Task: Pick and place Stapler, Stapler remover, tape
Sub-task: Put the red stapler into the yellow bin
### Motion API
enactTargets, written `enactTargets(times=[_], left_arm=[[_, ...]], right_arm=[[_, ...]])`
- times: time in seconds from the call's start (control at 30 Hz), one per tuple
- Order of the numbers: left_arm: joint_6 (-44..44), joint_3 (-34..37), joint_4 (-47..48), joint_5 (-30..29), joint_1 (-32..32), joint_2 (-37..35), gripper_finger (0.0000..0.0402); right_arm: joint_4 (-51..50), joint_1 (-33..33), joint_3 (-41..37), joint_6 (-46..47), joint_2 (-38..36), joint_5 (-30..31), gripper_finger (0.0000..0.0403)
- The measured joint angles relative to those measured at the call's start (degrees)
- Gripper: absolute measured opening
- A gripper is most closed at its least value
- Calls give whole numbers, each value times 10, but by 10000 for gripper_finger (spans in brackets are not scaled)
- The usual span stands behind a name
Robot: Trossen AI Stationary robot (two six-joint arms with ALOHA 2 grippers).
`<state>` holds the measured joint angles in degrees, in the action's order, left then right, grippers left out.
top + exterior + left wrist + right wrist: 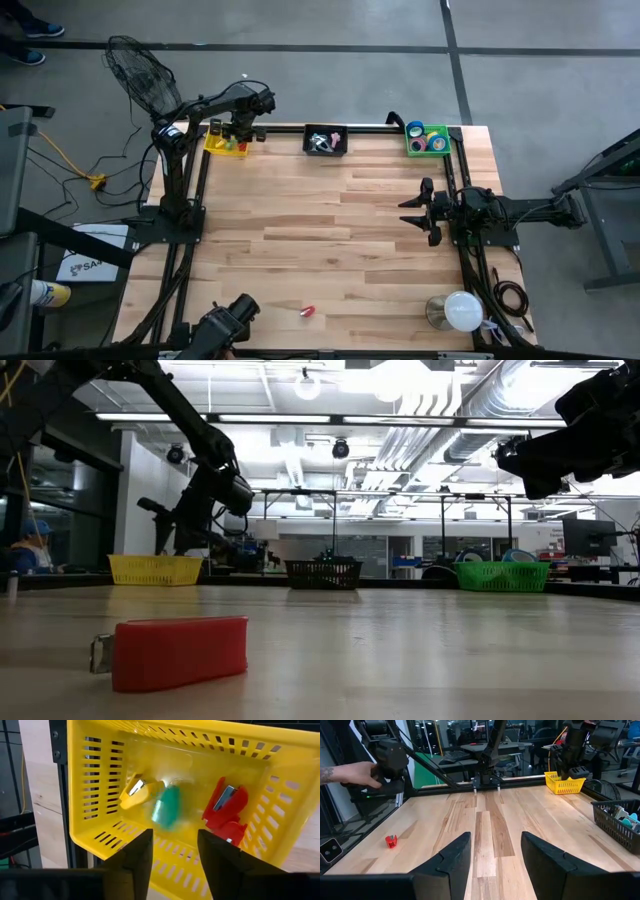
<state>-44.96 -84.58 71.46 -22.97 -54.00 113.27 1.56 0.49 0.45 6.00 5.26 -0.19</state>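
Note:
A small red stapler (308, 312) lies flat on the table near its near edge, also in the low view (175, 650) and right wrist view (391, 840). My left gripper (175, 837) is open above the yellow basket (95, 795) at the far left corner. Below its fingers in the basket lie a yellow stapler (137, 792), a blurred green one (166, 809) and red ones (226, 807). Tape rolls (430, 138) sit in the green basket (413, 148). My right gripper (412, 208) waits open above the table's right side, touching nothing.
A black basket (325, 150) with small mixed pieces stands at the middle of the far edge. A person's hand (350, 772) rests on dark equipment beyond the table's near left corner. A lamp (462, 310) stands at the near right corner. Bare wood fills the middle.

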Motion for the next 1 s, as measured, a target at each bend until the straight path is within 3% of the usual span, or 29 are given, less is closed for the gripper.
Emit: enactTargets(times=[0.23, 0.6, 1.0], left_arm=[[3, 0, 2, -1, 4, 0, 170], [18, -29, 22, -27, 33, -29, 172], [47, -30, 62, 48, 130, -86, 172]], right_arm=[[0, 0, 0, 0, 0, 0, 165], [0, 0, 0, 0, 0, 0, 165], [0, 0, 0, 0, 0, 0, 165]])
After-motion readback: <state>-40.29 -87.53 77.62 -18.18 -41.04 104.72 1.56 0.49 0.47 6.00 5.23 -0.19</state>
